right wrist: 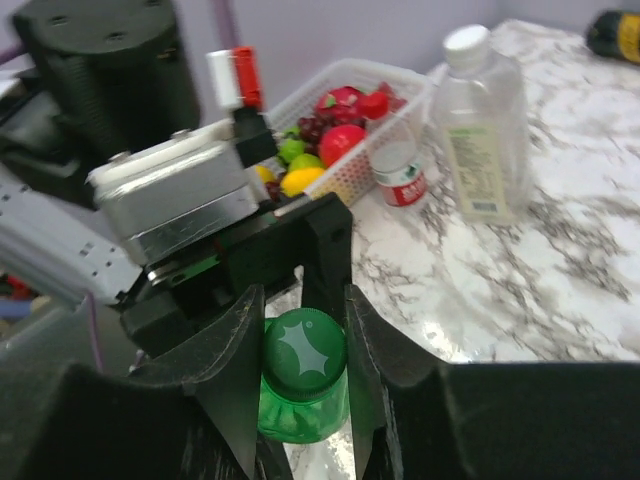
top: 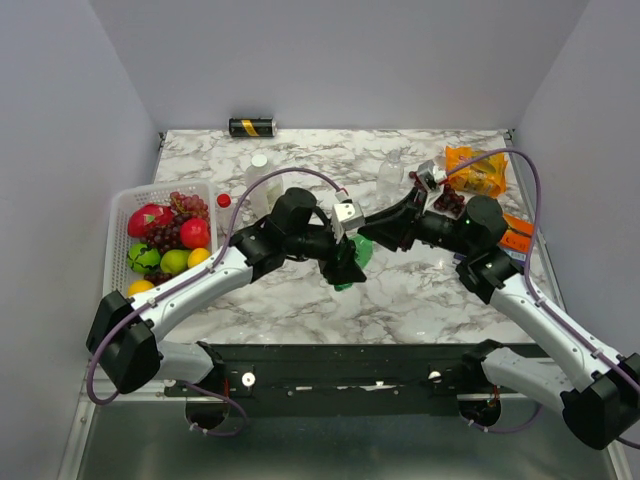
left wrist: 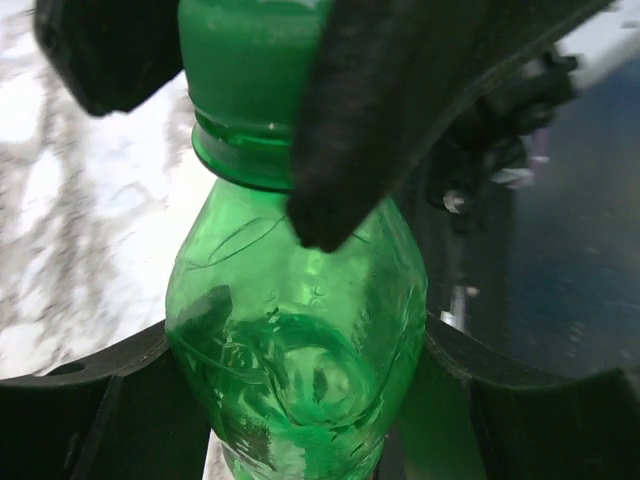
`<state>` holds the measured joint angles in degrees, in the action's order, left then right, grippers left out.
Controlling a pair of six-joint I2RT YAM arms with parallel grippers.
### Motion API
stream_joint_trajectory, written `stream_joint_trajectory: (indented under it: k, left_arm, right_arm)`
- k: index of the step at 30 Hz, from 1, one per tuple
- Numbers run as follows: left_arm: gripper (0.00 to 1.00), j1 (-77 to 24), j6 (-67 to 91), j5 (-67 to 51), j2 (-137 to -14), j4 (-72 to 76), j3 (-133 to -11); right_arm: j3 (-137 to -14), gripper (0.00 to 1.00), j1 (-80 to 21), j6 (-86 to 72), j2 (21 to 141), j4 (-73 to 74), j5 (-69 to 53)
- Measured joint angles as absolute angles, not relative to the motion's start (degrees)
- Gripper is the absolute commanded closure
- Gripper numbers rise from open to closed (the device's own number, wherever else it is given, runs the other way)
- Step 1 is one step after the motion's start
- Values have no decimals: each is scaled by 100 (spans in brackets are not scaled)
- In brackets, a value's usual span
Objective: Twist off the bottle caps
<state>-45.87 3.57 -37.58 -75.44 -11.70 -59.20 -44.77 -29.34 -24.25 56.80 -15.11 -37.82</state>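
Note:
The small green bottle (left wrist: 300, 340) is held off the table, its body clamped between my left gripper's (left wrist: 310, 400) jaws. My right gripper (right wrist: 305, 365) is shut on its green cap (right wrist: 305, 348), one finger on each side; those fingers (left wrist: 350, 120) partly cover the cap in the left wrist view. In the top view both grippers meet at the table's middle, left (top: 347, 268), right (top: 368, 238), with the green bottle (top: 360, 255) between them. A large clear bottle (right wrist: 480, 130) and the small red-labelled bottle (right wrist: 400, 175) stand capped near the basket. A second large clear bottle (top: 390, 172) stands at the back.
A white basket (top: 118, 215) of fruit stands at the left edge. A black-and-gold can (top: 252, 127) lies at the back wall. An orange snack bag (top: 478, 172) and dark grapes (top: 448, 200) lie at the back right.

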Motion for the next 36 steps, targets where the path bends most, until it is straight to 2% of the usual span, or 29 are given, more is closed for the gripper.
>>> stream_joint_trajectory:
  k: [8,11,12,16,21,26,32,36]
  left_arm:
    - [78,-4469,517,-5986,-7520,-945,-5911]
    - [78,-4475,517,-6405,-7520,-950,-5911]
    - [78,-4475,515,-6488,-7520,-950,-5911]
    - [78,-4486,445,-6556,-7522,-967,-5913]
    - [78,-4486,97,-6130,-7520,-1144,-6121]
    - [78,-4484,-183,-5306,-7516,-1352,-6246]
    - [78,-4491,-333,-4176,-7476,-1559,-6246]
    - [78,-4523,-259,-3363,-7341,-1520,-6230]
  right_arm:
    - [-4480,79,-2880,-2316,5634,-2519,-5697]
    - [-4497,72,-2882,-2244,5629,-2700,-6160]
    - [-4508,65,-2882,-2228,5629,-2731,-6263]
    - [-4528,48,-2888,-2180,5603,-2731,-6372]
    - [-4539,29,-2875,-2110,5557,-2169,-6053]
    - [-4558,18,-2797,-2093,5301,-1621,-5505]
    - [-4668,18,-2762,-2099,5052,-1170,-4849]
    - [-4681,23,-2762,-2185,4904,-707,-3972]
